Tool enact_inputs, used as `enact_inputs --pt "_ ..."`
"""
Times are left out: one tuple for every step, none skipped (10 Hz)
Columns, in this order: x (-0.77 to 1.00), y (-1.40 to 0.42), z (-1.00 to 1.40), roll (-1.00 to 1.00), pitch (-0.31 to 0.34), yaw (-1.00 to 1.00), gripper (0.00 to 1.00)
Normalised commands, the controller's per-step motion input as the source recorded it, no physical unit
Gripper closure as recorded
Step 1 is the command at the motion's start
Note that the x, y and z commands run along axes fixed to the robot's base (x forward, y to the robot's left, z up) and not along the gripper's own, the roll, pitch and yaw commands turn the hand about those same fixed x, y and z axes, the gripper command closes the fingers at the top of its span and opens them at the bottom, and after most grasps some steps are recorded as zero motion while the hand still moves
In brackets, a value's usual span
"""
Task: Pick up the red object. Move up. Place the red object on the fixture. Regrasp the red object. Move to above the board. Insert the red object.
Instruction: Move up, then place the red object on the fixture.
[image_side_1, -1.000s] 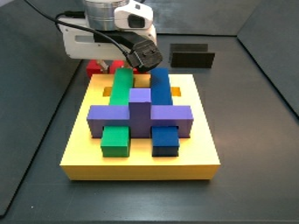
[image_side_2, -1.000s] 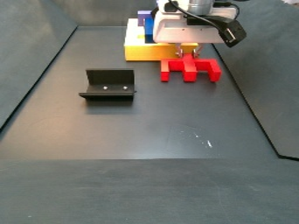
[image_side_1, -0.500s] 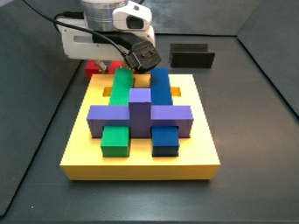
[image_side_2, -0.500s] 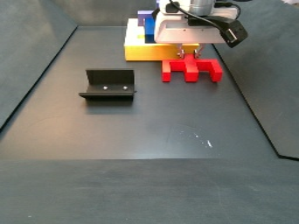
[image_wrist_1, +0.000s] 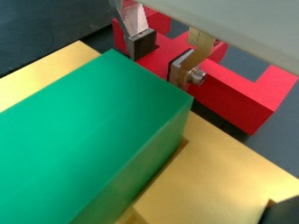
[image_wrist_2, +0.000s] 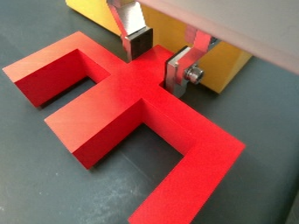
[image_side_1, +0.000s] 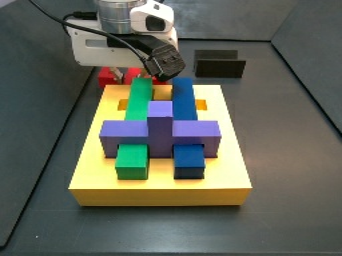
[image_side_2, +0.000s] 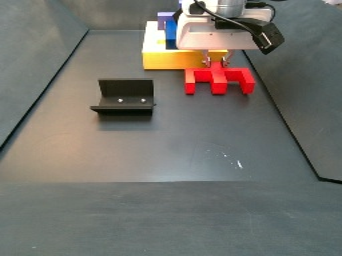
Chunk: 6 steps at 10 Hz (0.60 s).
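The red object (image_wrist_2: 128, 105) lies flat on the dark floor just behind the yellow board (image_side_1: 160, 186), with its three prongs pointing away from the board; it also shows in a side view (image_side_2: 218, 80). My gripper (image_wrist_2: 159, 56) is down on it. Both wrist views show the two fingers either side of a short part of the red bar, pads against it (image_wrist_1: 160, 54). In a side view the hand (image_side_1: 127, 40) hides most of the red object (image_side_1: 107, 74). The fixture (image_side_2: 123, 97) stands apart on the floor, with nothing on it.
The board carries green (image_side_1: 135, 100), blue (image_side_1: 185, 95) and purple (image_side_1: 160, 128) blocks, close beside the gripper. A green block (image_wrist_1: 82, 131) fills much of a wrist view. Dark walls ring the floor.
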Motion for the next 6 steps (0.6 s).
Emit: enact_inputs --pt "-0.04 0.03 0.79 0.01 0.028 -0.04 1.0" --pt "-0.07 0.02 0.59 -0.04 0.049 -0.03 1.0" --pt "-0.03 0.01 0.32 -0.1 0.046 -0.02 1.0" --pt "0.0 -0.02 0.0 0.0 0.0 0.0 1.0" --pt "0.25 0.57 0.1 -0.73 0.0 -0.04 1.0" --pt "0.33 0.61 0.22 -1.0 -0.149 0.0 1.0"
